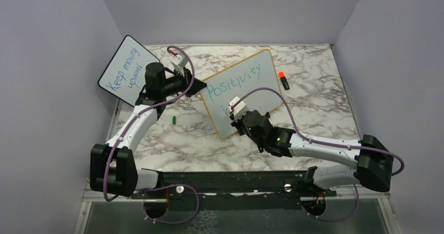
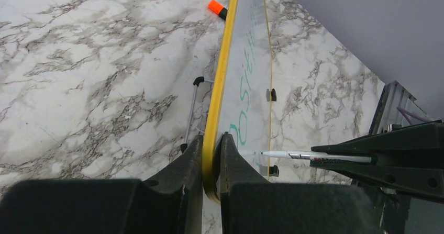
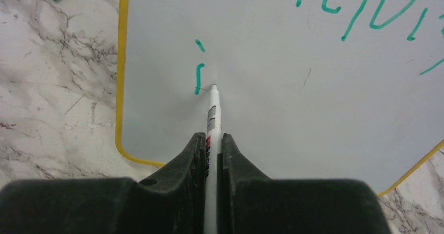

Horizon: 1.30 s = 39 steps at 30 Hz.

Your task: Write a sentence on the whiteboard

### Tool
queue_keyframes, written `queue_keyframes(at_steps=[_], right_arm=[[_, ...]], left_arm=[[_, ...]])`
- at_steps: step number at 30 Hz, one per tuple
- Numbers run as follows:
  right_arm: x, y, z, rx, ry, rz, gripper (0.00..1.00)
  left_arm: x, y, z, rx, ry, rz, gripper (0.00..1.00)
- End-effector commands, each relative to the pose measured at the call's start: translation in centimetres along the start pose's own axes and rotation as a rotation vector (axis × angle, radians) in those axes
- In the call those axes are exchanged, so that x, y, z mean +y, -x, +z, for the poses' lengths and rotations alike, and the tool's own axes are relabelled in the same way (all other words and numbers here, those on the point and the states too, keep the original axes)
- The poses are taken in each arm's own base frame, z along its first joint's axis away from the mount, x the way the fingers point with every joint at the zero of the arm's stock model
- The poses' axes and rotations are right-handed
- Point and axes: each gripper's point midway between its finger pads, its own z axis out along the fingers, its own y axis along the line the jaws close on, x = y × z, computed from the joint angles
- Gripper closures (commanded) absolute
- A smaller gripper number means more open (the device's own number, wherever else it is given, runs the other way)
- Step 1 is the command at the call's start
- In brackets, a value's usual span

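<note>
- Top external: you see the whiteboard point(image 1: 262, 95) mid-table, set at an angle between the two arms.
- The sentence point(image 1: 234, 79), in green, reads "Positivity", with a lone "i" on the line below.
- The left gripper point(image 1: 195, 86) sits at the board's left corner. The right gripper point(image 1: 234, 110) is over the board's near-left part.
- Only this view gives you the small board point(image 1: 124, 66) with blue writing, leaning at the far left.
- An orange-capped pen point(image 1: 283, 80) lies on the table point(image 1: 324, 108) just right of the whiteboard. A green cap point(image 1: 173, 120) lies on the marble to its left.
- Left wrist: the left fingers are clamped on the yellow frame, one on each face.
- This edge-on view alone shows you the wire stand point(image 2: 191, 113) behind the board. It also shows the marker point(image 2: 314, 155) from the side, tip just short of the writing face.
- Right wrist: the right fingers are closed tight on the marker barrel.
- Here alone you can read the tip's place. It hovers over the white surface just right of the foot of the "i", near the board's lower-left corner.
</note>
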Motion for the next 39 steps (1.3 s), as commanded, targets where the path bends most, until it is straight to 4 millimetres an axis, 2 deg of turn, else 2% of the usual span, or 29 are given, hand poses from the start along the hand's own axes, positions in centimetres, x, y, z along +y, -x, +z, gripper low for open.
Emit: queue_keyframes(at_steps=[1, 11, 19, 29, 39], right_arm=[[-0.9, 3.6, -0.2, -0.096, -0.041, 0.047, 1.00], [-0.7, 4.1, 0.5, -0.105, -0.049, 0.045, 1.00], [-0.4, 2.3, 1.0, -0.050, -0.055, 0.025, 1.00], [-0.3, -0.5, 0.4, 0.028, -0.043, 0.001, 1.00], [0.4, -1.6, 0.0, 0.060, -0.001, 0.004, 1.00]], left_arm=[[1.9, -4.2, 0.2, 0.118, 0.078, -0.034, 1.00], [1.8, -4.1, 0.2, 0.117, 0.076, -0.032, 1.00], [1.8, -4.2, 0.2, 0.118, 0.076, -0.032, 1.00], [1.9, -4.1, 0.2, 0.118, 0.078, -0.031, 1.00], [1.9, -4.3, 0.2, 0.121, 0.080, -0.034, 1.00]])
